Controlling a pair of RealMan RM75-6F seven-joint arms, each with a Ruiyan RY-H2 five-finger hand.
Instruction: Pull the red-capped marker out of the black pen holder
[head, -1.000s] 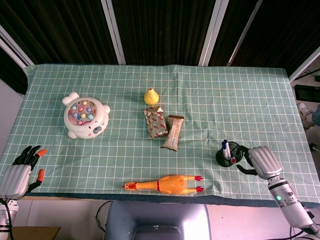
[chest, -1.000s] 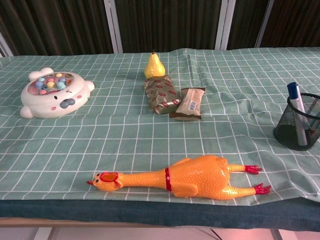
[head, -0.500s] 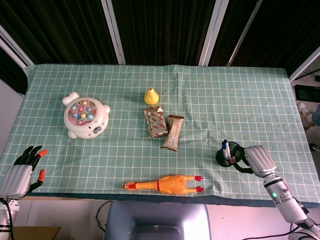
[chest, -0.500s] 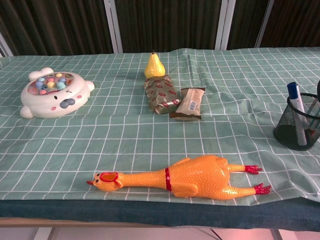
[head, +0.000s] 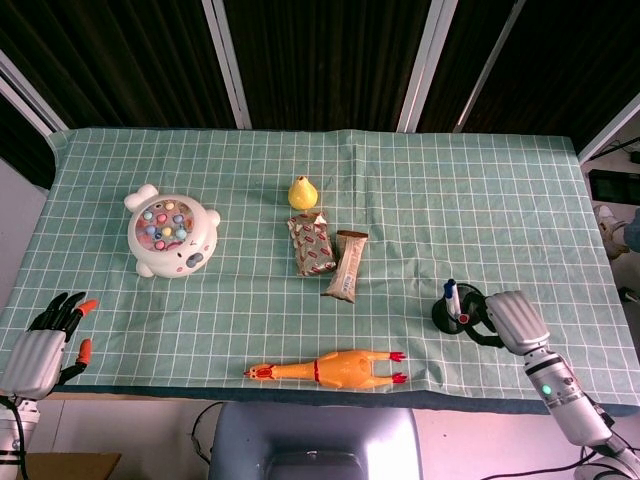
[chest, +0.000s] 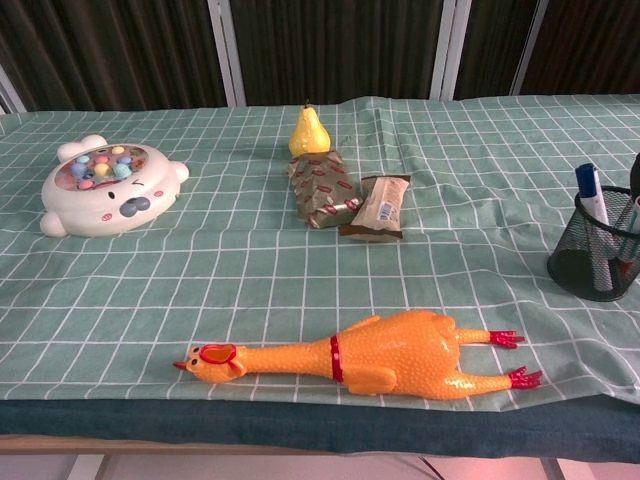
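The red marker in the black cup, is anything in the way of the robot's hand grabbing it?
Nothing visible blocks it. The right hand is right beside the black pen holder, where the red-capped marker stands next to a blue-capped marker. The blue one sits on the far side from the hand.

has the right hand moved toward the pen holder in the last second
Yes. In the head view the right hand has shifted left and slightly down, closing on the black pen holder, which sits in the same spot on the tablecloth.
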